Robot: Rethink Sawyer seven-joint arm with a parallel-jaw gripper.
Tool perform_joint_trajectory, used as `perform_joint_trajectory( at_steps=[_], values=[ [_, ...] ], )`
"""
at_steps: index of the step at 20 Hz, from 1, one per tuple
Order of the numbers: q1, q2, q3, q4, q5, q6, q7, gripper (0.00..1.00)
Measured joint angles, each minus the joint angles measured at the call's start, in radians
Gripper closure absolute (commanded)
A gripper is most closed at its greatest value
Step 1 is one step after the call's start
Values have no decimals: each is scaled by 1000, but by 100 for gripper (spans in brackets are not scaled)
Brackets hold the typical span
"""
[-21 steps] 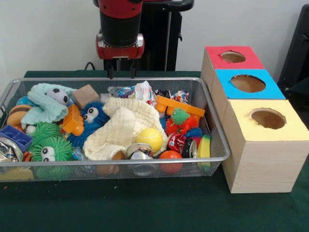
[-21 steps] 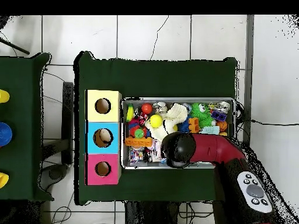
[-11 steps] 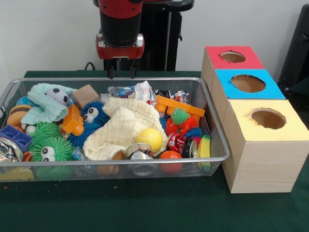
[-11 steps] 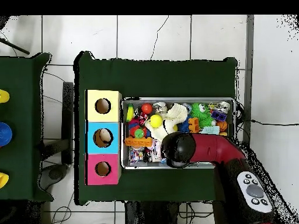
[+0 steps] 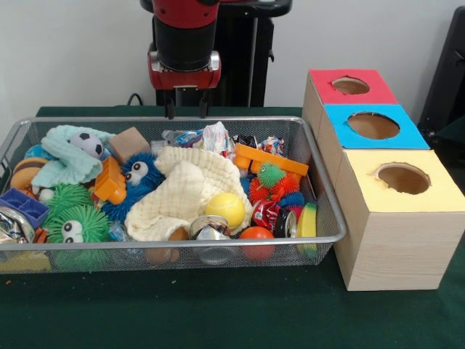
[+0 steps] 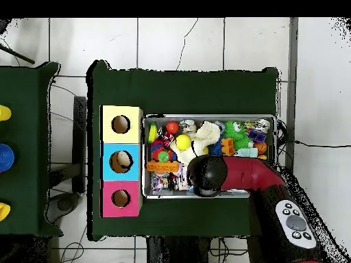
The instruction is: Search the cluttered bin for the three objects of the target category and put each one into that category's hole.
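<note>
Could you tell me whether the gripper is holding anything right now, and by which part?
Nothing is held: the gripper hangs open and empty above the wire basket's far rim.

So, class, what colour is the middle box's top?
Blue, clearest in the front view.

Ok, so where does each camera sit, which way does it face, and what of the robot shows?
Front view: across the table, facing the robot over the wire bin and hole boxes; the arm's end and claw show.
Overhead view: above, looking straight down; the red arm enters from the bottom.
Both show the bin, boxes and yellow ball.
</note>
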Motion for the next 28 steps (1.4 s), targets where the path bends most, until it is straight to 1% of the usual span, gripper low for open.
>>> perform_joint_trajectory(
  at_steps=[11, 18, 21, 28],
  values=[
    [7, 3, 0, 0, 0, 0, 0, 0],
    [9, 23, 0, 0, 0, 0, 0, 0],
    [20, 34, 0, 0, 0, 0, 0, 0],
    [55, 34, 0, -4, 0, 0, 0, 0]
  ],
)
